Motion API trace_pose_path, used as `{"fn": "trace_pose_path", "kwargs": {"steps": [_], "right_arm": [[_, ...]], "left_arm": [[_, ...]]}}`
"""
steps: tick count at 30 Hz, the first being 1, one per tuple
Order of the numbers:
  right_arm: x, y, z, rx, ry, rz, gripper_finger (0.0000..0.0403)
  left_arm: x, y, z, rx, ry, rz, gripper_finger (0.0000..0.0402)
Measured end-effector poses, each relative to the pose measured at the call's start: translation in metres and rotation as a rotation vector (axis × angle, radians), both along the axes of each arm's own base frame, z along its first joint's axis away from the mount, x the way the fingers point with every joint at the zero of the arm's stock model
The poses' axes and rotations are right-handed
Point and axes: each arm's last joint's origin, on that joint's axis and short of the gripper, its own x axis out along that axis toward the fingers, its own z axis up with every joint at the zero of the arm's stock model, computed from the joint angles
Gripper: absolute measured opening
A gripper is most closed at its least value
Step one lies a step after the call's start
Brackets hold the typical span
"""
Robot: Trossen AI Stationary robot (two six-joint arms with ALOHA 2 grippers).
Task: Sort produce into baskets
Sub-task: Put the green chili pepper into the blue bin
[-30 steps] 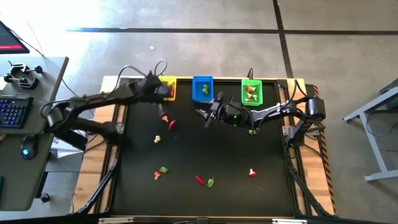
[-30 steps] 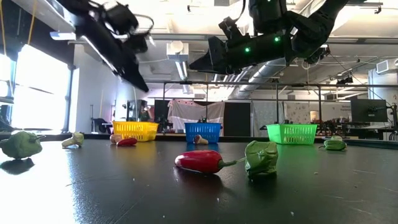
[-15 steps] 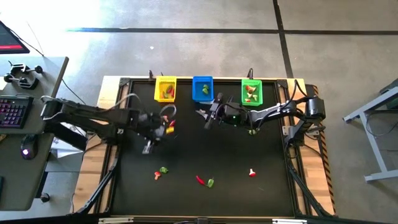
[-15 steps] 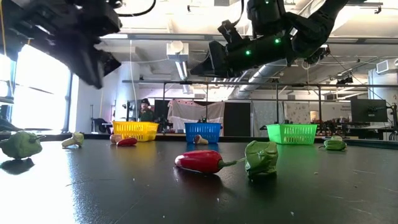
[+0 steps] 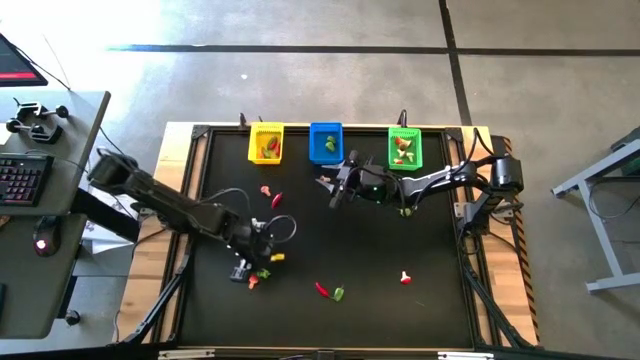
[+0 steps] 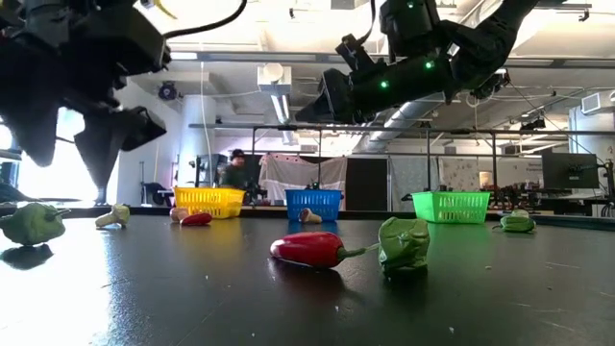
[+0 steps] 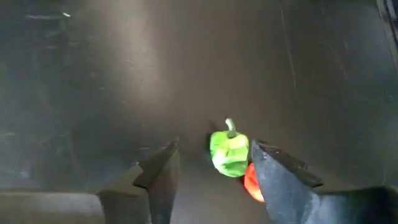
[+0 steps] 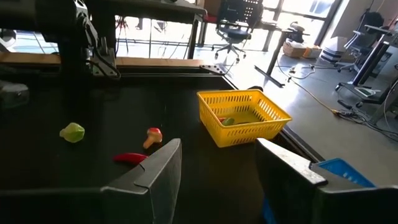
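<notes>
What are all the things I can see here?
table: 1, black, under both arms
baskets: 3, yellow, blue, green, in a row along one table edge, each with small pieces inside
chillies: 2, red, one before the yellow basket, one mid-table
mushrooms: 3, white-and-red, loose on table
green pieces: 4, loose
red piece: 1, touching the first green piece
keyboard: 1, dark, side desk
person: 1, in the room behind
left gripper: open, over that green piece
right gripper: open, empty, raised before the blue basket
</notes>
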Motion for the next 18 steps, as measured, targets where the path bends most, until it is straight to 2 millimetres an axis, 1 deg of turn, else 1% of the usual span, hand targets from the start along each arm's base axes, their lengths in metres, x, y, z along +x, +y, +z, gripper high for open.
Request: {"fn": "trace_pose_path", "kwargs": {"steps": [3, 6, 13, 18], "right_arm": [[0.0, 0.0, -0.001, 0.0, 0.014, 0.001, 0.0194], [-0.001, 0.0, -0.003, 0.001, 0.037, 0.001, 0.0194], [-0.001, 0.0, -0.006, 0.001, 0.062, 0.002, 0.0194], [-0.001, 0.0, -0.006, 0.0, 0.064, 0.002, 0.0194]], "left_arm": [[0.002, -0.003, -0.009, 0.005, 0.035, 0.0, 0.0198], [0.004, -0.004, -0.013, 0.004, 0.05, 0.012, 0.0199], [0.005, -0.007, -0.013, -0.047, 0.06, -0.003, 0.02], [0.003, -0.013, -0.013, -0.042, 0.047, -0.041, 0.02]]}}
